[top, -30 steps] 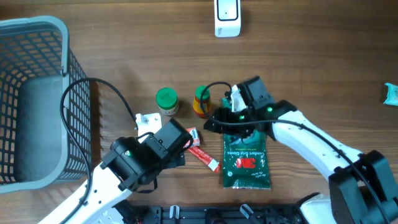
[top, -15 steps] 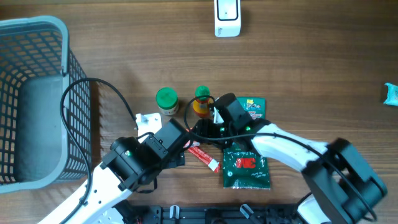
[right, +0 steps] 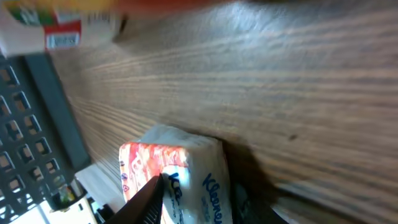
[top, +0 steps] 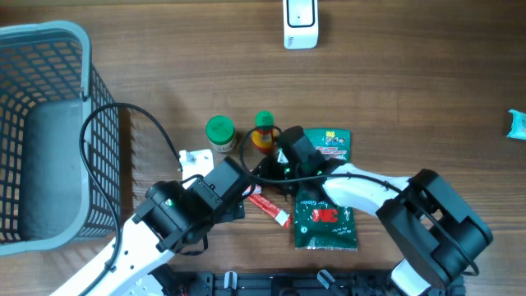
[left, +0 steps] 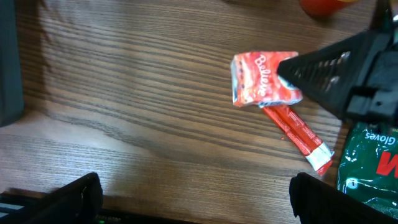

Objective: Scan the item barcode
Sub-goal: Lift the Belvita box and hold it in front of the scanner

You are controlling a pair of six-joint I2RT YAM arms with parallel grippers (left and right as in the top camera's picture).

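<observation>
Near the middle of the counter's front edge, the left wrist view shows a red tissue pack lying flat on the wood. One dark finger of the right gripper lies over the pack's right end. A red stick runs away from the pack's lower corner. A green packet lies just beyond the stick. The left gripper hovers over bare wood beside the pack, fingers spread wide and holding nothing.

Right wrist view: the pack fills the lower middle, its white printed side towards the lens. One fingertip rests against it. The opposite finger shows at the pack's right side, but I cannot tell whether the pack is pinched.

Overhead view: the right arm reaches in from the right. Its gripper covers most of the pack, between the bottle and the stick. A jar stands beside the bottle. The scanner sits at the middle of the far edge, well apart from the pack. A basket occupies the left end.

Assessment: the step in hand is picking up the pack. The next move calls for a confirmed pinch and a lift clear of the stick. The pack then has to travel to the far edge, with the barcode face turned to the scanner. No barcode shows in any view, so the pack may need rotating.
</observation>
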